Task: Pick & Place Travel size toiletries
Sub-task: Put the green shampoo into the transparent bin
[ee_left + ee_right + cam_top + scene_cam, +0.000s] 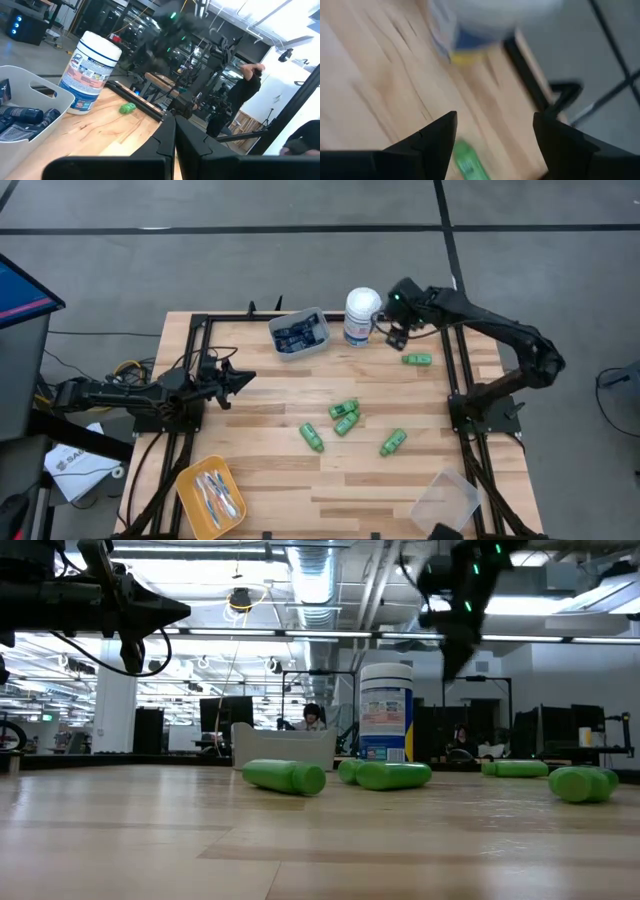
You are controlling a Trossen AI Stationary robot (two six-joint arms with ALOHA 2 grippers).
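Several green little bottles [343, 409] lie on their sides on the wooden table; one of them [417, 359] lies apart near the far right. Navy tubes fill a white bin [298, 333] at the far edge, and toothbrushes lie in an orange tray [210, 495] at the near left. My right gripper [395, 335] hangs open above the table beside the white canister [361, 316], with nothing between its fingers [437, 142]; the lone green bottle [467, 162] shows below them. My left gripper [240, 378] is shut and empty over the table's left side.
The tall white canister [385, 712] stands upright at the far edge, right of the white bin. A clear empty container [446, 500] sits at the near right corner. Black frame rails [455, 370] run along both sides of the table. People show in the room behind.
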